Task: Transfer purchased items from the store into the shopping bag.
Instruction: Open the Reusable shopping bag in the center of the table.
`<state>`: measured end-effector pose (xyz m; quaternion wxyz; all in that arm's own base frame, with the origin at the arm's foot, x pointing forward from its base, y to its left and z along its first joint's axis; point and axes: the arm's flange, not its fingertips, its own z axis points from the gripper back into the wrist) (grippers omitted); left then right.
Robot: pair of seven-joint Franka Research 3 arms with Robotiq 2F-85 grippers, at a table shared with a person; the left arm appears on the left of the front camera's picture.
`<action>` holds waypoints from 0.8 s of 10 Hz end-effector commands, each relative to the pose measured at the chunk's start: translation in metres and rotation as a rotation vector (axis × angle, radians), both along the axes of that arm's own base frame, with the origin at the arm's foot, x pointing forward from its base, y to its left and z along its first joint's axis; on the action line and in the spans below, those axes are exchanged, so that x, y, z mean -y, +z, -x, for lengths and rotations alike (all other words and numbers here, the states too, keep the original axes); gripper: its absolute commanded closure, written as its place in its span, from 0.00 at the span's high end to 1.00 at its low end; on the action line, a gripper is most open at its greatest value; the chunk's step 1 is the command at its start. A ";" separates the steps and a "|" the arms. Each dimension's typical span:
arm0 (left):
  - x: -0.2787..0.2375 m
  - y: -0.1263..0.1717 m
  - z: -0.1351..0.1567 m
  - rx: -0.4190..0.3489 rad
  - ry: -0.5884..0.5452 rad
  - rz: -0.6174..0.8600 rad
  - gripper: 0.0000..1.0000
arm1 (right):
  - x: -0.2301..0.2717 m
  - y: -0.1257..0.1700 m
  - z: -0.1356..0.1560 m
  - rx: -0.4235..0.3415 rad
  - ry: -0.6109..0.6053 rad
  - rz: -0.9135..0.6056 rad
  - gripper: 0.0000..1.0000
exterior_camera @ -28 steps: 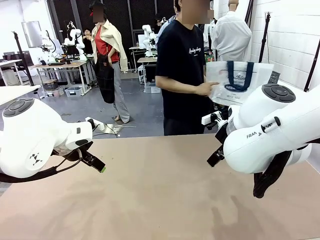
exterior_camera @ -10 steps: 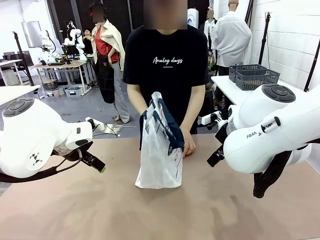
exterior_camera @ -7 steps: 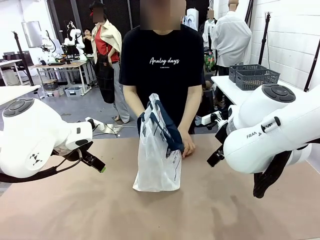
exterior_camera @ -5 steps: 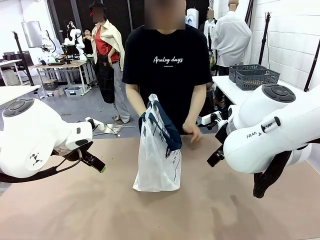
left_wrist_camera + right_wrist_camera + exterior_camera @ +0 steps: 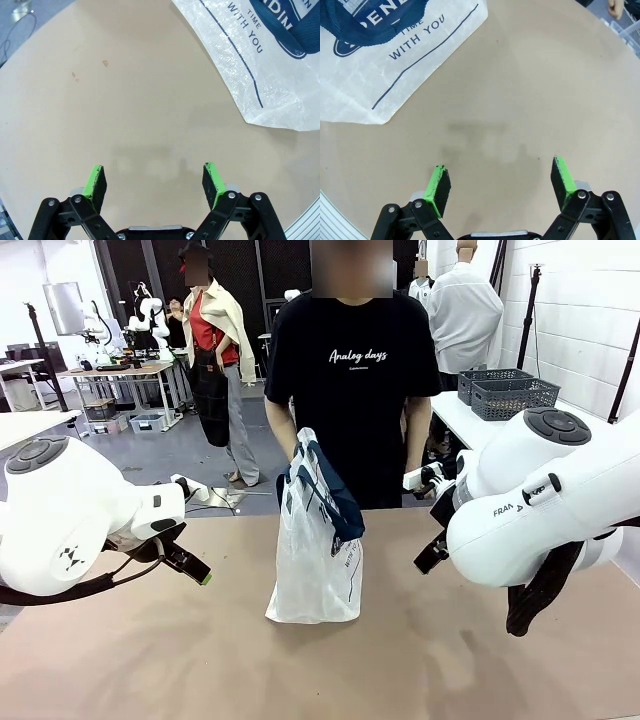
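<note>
- Shopping bag (image 5: 318, 550) upright on table (image 5: 150, 660), navy handles (image 5: 330, 495) flopped over its mouth.
- Left gripper (image 5: 152, 175) left of bag, jaws apart, empty.
- Right gripper (image 5: 500, 176) right of bag, likewise apart, empty.
- Tip, imo: lift a handle to spread the mouth before loading.

The tan table (image 5: 330, 660) takes up the near part of the room, its matt top evenly lit from above. Past its far edge spreads a grey floor (image 5: 170, 455). To the table's right runs a white brick wall (image 5: 585, 320), and near that wall a white side table (image 5: 455, 412) carries two dark lattice baskets (image 5: 512, 392). Well beyond the table's left corner stands a wooden table (image 5: 115, 370), with dark back panels (image 5: 240, 270) behind it.
</note>
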<state>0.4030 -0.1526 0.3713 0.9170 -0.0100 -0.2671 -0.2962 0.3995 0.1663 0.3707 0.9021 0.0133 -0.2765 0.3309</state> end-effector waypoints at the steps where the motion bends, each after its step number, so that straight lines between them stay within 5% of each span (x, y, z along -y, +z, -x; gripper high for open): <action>1: -0.001 0.000 -0.001 0.000 0.003 0.002 1.00 | 0.000 0.000 0.000 0.000 0.000 0.000 1.00; 8: -0.001 0.000 -0.001 0.000 0.003 0.002 1.00 | 0.000 0.000 0.000 0.000 0.000 0.000 1.00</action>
